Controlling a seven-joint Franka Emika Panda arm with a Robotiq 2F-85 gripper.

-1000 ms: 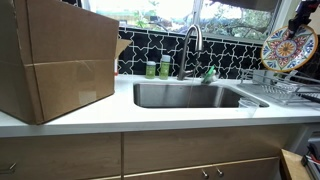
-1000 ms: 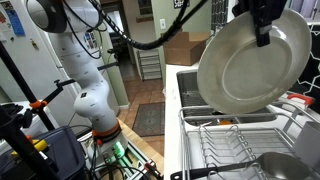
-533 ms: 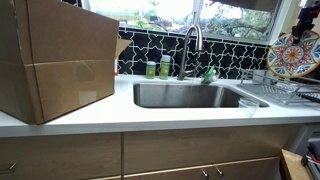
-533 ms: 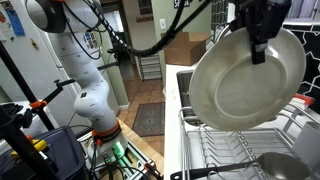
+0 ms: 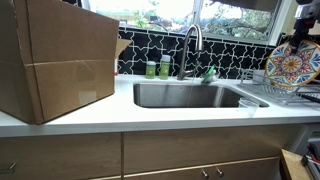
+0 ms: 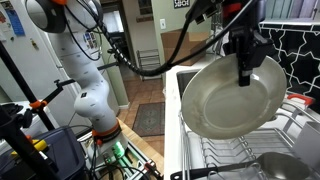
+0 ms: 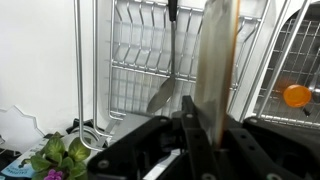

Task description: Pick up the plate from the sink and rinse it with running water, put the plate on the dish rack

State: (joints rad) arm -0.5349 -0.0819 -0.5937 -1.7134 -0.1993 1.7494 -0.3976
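In an exterior view, a big brown cardboard box (image 5: pixel 55 60) stands at the left end of the white surface (image 5: pixel 200 115). The rectangular stainless steel sink (image 5: pixel 190 95) is set into the middle, with a tall curved steel faucet (image 5: pixel 190 45) at the back edge and a green bottle (image 5: pixel 165 67) just beside it. At the right end lies the low silvery wire dish rack (image 5: pixel 278 90). The round dinner plate with a busy orange, yellow, red and blue painted pattern (image 5: pixel 293 68) hangs over the rack, close to the sink and nearly upright, its painted face toward the camera. The hand (image 5: pixel 300 42) meets its top rim, but the grip is too small to read here.

In an exterior view from behind, the plate's pale underside (image 6: pixel 232 100) leans over the dish rack (image 6: pixel 230 150). The dark hand (image 6: pixel 245 72) comes down from above and pinches the upper rim. Whether the lower rim touches the wires cannot be told. A grey ladle (image 6: pixel 270 165) lies in the rack, and the white robot arm (image 6: pixel 75 50) rises at the left.

In the wrist view, the plate (image 7: pixel 215 60) shows edge-on, clamped between the dark fingers (image 7: pixel 190 120). Beyond it are the rack's wires (image 7: pixel 130 70) and a metal spoon (image 7: pixel 165 90).
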